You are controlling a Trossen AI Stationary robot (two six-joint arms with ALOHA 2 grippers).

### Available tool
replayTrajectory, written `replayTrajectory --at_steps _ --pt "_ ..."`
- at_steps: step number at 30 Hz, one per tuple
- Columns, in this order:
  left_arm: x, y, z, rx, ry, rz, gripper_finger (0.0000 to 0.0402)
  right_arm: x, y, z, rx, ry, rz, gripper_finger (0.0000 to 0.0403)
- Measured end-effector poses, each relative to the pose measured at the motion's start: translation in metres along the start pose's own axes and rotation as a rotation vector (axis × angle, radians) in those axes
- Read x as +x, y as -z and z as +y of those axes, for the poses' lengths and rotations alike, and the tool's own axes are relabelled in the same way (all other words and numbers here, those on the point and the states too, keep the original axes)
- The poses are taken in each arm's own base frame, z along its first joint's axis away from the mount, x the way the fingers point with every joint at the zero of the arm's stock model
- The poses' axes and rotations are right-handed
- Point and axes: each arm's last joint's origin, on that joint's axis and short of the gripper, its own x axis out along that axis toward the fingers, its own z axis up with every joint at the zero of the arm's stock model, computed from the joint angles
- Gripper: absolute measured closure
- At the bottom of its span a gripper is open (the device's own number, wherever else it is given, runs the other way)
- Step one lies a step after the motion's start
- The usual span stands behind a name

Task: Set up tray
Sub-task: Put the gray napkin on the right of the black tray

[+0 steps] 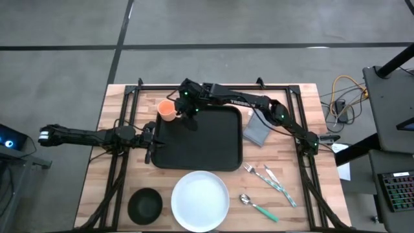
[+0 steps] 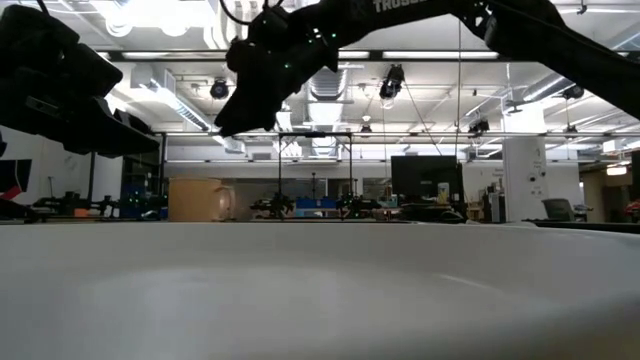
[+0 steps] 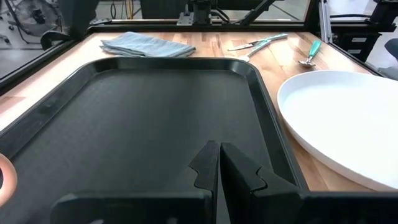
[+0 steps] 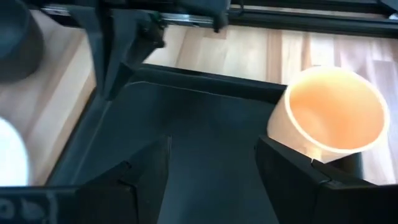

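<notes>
The black tray (image 1: 207, 145) lies flat in the middle of the table. An orange cup (image 1: 167, 109) sits at the tray's far left corner; in the right wrist view this cup (image 4: 333, 115) stands upright, mouth toward the camera, over the tray's rim (image 4: 205, 86). My right gripper (image 1: 191, 116) (image 4: 211, 165) is open above the tray's far left part, with the cup just outside one finger. My left gripper (image 1: 151, 139) (image 3: 219, 163) is shut at the tray's left edge, pointing across the tray (image 3: 143, 118). My left gripper is shut well above the tray's left rim and does not touch the tray. My right gripper stands open with the cup's lip (image 4: 309, 155) right by the outer side of one finger (image 4: 292, 177); I cannot tell whether they touch.
A white plate (image 1: 200, 199) and a small black bowl (image 1: 145, 205) sit near the table's near edge. A folded grey-blue cloth (image 1: 257, 131) lies right of the tray. A fork and knife (image 1: 272, 178) and a spoon (image 1: 259, 206) lie at the near right.
</notes>
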Motion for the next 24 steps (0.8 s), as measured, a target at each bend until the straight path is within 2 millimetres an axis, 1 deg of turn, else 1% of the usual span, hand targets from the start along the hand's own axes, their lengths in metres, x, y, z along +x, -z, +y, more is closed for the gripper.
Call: replayTrajectory --at_steps 7,11,17,24 --pt "0.0 0.0 0.0 0.0 0.0 0.0 0.0401 -0.001 0.008 0.005 0.044 -0.112 0.063 0.0182" --pt "0.0 0.0 0.0 0.0 0.0 0.0 0.0402 0.001 0.01 0.015 0.045 -0.145 0.105 0.0182" --pt "0.0 0.0 0.0 0.0 0.0 0.0 0.0401 0.008 0.007 0.042 -0.002 -0.196 0.139 0.0182" --pt "0.0 0.0 0.0 0.0 0.0 0.0 0.0401 -0.001 -0.005 0.076 -0.071 -0.303 0.112 0.0182"
